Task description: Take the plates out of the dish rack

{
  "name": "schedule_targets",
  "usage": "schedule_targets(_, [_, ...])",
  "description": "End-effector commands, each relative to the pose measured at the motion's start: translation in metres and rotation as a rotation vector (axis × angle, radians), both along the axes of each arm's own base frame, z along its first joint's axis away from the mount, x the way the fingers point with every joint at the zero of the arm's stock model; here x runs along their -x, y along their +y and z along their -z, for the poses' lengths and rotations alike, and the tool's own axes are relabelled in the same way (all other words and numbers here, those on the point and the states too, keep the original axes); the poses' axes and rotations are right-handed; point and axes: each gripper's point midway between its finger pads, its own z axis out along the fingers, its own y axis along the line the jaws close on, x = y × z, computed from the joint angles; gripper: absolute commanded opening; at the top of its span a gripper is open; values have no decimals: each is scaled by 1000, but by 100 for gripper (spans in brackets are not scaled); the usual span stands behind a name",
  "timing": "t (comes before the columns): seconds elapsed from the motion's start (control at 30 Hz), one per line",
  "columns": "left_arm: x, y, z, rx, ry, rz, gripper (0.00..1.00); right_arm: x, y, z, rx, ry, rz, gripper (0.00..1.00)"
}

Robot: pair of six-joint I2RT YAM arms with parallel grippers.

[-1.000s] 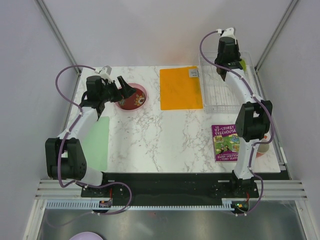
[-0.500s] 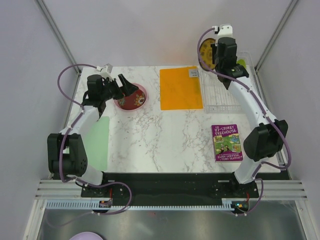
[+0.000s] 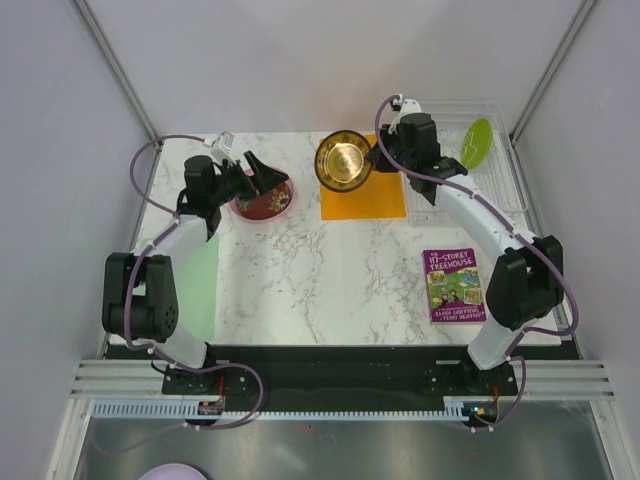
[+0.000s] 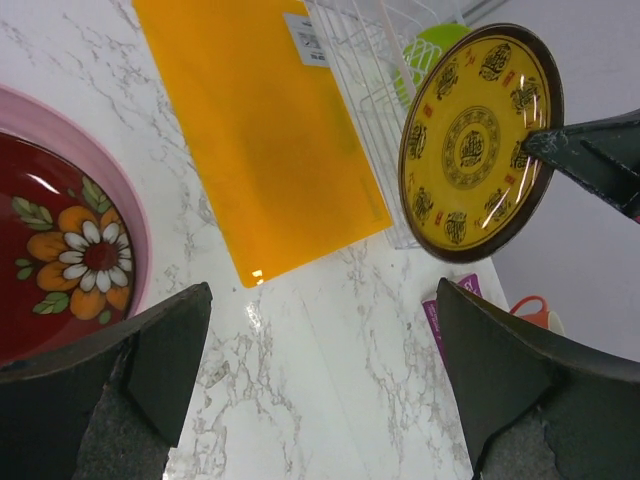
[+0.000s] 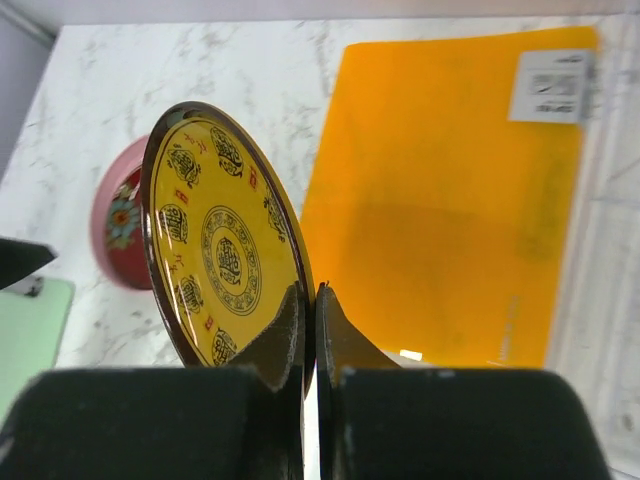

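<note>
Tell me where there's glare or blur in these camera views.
Top external: sharp, with a bright glare patch in the middle of the yellow plate. Left wrist: the left gripper is slightly soft and dark, a small glint on the orange mat. Right wrist: the right gripper is blurred up close, the plate crisp.

Table (image 3: 330, 290): white marble-pattern top, centre. Walls (image 3: 60, 200): plain pale grey, at 9, 12 and 3 o'clock. Metal posts (image 3: 108, 62): slanting, 10 and 2 o'clock. Rails (image 3: 570, 378), steel sheet (image 3: 350, 450): 6 o'clock. Light: even.
</note>
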Motion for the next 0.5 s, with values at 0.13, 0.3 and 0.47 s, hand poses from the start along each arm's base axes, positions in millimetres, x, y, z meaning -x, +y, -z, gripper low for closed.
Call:
schedule_targets(0.13, [0, -36, -2, 74, -44, 74, 100, 22, 69, -36, -244, -57, -158, 0])
schedule_targets(0.3, [-1, -43, -5, 87, -56, 80, 95, 33, 89, -24, -275, -17, -204, 0])
schedule_targets(0.47, [-5, -43, -6, 88, -65, 75, 70, 40, 99, -23, -328, -2, -240, 0])
